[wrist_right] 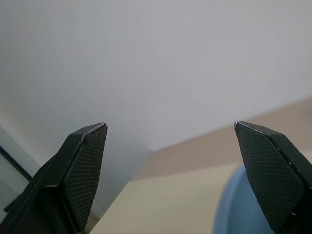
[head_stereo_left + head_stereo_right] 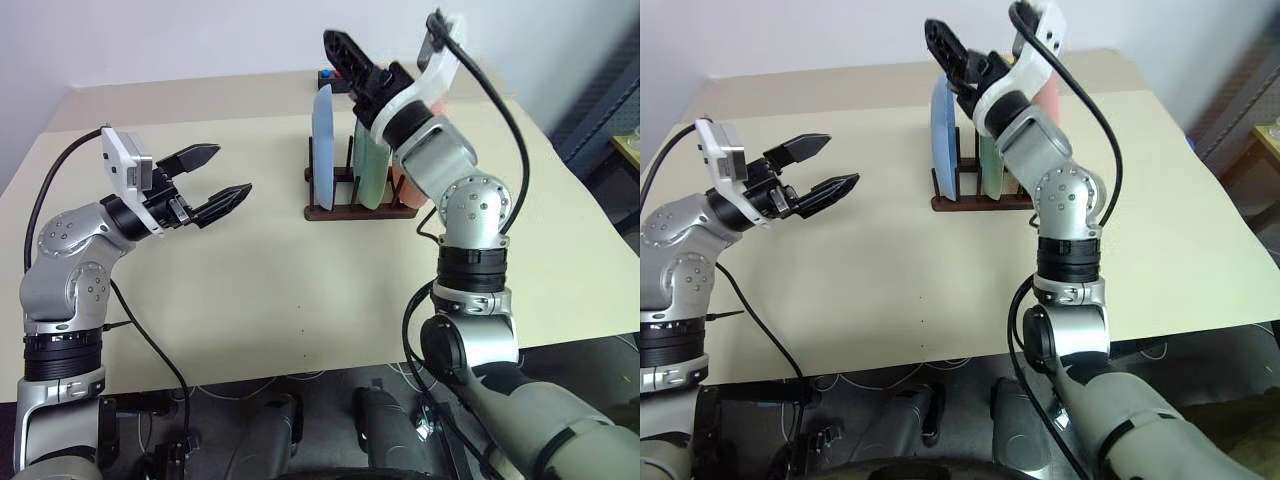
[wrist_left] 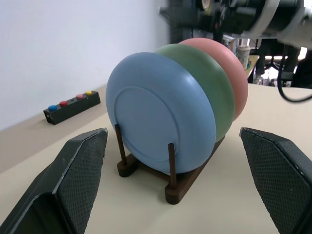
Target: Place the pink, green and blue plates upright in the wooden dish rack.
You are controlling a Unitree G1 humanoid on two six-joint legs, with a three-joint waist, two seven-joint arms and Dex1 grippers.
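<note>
Cream-coloured worktop (image 2: 250,300) is carrying the wooden dish rack (image 2: 345,208) near its far edge, with a pale wall behind. Standing upright in the rack, side by side, are the blue plate (image 3: 161,114), the green plate (image 3: 209,83) and the pink plate (image 3: 229,63), the blue one sitting nearest the left pincer (image 2: 210,180). That left pincer is hovering well apart from the rack, spread wide and gripping nothing. Above the plates, the right pincer (image 1: 170,161) is also gaping wide and carrying nothing. A black button box (image 3: 72,107) is lying beyond the rack.
</note>
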